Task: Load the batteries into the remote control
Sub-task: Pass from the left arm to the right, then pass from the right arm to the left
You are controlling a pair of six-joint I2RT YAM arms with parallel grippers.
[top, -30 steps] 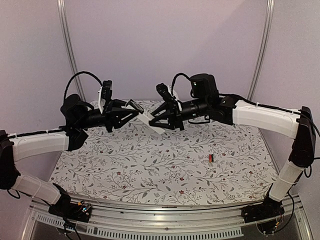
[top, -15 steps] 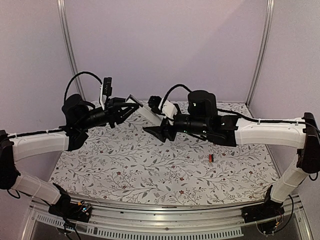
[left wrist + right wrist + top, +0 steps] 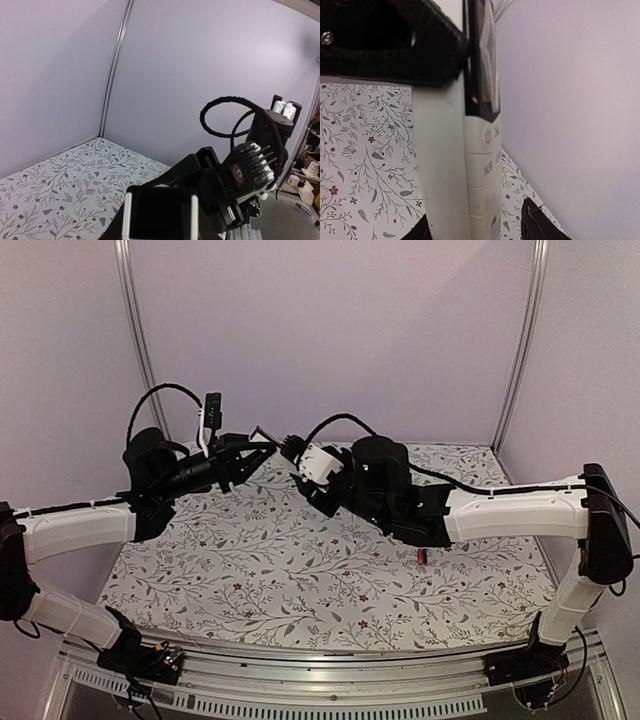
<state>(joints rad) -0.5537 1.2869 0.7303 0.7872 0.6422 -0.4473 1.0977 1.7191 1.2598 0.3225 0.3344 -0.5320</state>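
The white remote control [image 3: 270,440] is held in the air above the back of the table, and my left gripper [image 3: 255,445] is shut on its dark end. In the right wrist view the remote [image 3: 482,165] runs lengthwise, buttons showing, up into the black left gripper [image 3: 395,45]. My right gripper [image 3: 480,227] stands open around the remote, with a gap beside its right fingertip [image 3: 537,222]. In the top view the right gripper [image 3: 300,472] sits close to the left one. One red-and-black battery [image 3: 422,556] lies on the table at the right. The remote's end [image 3: 160,212] fills the bottom of the left wrist view.
The table carries a floral-patterned cloth [image 3: 300,570]. Plain walls with metal posts [image 3: 135,340] close in the back and sides. The right arm's white forearm [image 3: 510,512] stretches across above the battery.
The right gripper has moved left along the remote, close up to the left gripper. The remote has swung to a more end-on, steeper pose. The battery has not moved.
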